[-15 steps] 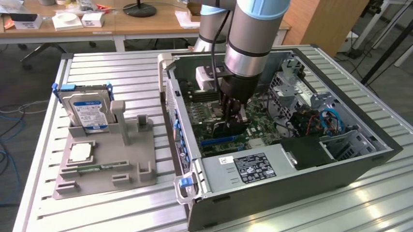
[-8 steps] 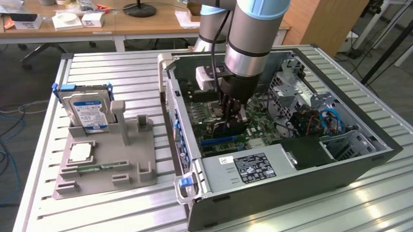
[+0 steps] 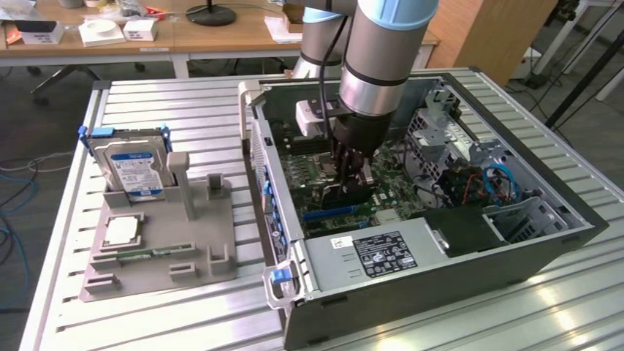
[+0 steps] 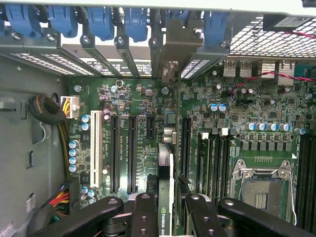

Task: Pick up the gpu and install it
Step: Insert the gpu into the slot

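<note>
— How do we stand?
— Our arm (image 3: pixel 375 51) is upright, with the wrist (image 3: pixel 369 95) directly above the pincer (image 3: pixel 351 175).
— And our fingers (image 4: pixel 143 217)?
— They point straight down and clamp the gpu (image 4: pixel 166 168) from both sides, so it sits edge-on between them.

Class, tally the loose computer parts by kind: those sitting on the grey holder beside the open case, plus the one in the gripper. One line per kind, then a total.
hard drive: 1
square silver chip: 1
memory stick: 1
gpu, clamped in the gripper: 1
Total: 4
</note>
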Controlling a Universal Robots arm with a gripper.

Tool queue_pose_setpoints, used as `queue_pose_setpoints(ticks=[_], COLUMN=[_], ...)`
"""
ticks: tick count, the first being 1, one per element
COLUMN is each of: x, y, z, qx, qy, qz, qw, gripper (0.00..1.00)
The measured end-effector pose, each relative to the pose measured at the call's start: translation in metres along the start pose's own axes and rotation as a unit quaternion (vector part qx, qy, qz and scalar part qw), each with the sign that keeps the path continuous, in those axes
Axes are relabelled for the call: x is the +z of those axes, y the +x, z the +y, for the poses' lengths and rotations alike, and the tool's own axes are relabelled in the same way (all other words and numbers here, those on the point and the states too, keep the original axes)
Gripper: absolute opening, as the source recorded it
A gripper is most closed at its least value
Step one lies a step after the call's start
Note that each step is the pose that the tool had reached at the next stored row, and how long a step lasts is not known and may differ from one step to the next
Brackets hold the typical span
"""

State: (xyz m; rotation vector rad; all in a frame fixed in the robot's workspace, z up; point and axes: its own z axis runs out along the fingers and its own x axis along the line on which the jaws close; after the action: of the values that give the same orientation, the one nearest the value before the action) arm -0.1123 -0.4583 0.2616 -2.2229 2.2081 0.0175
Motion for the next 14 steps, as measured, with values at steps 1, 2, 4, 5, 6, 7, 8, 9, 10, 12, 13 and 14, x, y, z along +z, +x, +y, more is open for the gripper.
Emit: queue_pose_setpoints(ticks=[1,2,4,5,6,7,8,9,10,12,13,14], x=[0.0,0.0,0.0,0.0,0.0,0.0,0.0,0.0,0.0,0.0,0.0,0.0], y=[0.0,0.0,0.0,0.0,0.0,0.0,0.0,0.0,0.0,0.0,0.0,0.0], z=[-0.0001,-0.0002,-0.0004,-0.0004,-0.0004,-0.0004,-0.0005,-0.0005,-0.0005,-0.0006,-0.0006,-0.0006], qx=[0.0,0.0,0.0,0.0,0.0,0.0,0.0,0.0,0.0,0.0,0.0,0.0], qy=[0.0,0.0,0.0,0.0,0.0,0.0,0.0,0.0,0.0,0.0,0.0,0.0], qz=[0.0,0.0,0.0,0.0,0.0,0.0,0.0,0.0,0.0,0.0,0.0,0.0], qw=[1.0,1.0,1.0,1.0,1.0,1.0,1.0,1.0,1.0,1.0,1.0,1.0], gripper=[0.27,0.27,0.27,0.27,0.27,0.27,0.27,0.27,0.27,0.27,0.27,0.27])
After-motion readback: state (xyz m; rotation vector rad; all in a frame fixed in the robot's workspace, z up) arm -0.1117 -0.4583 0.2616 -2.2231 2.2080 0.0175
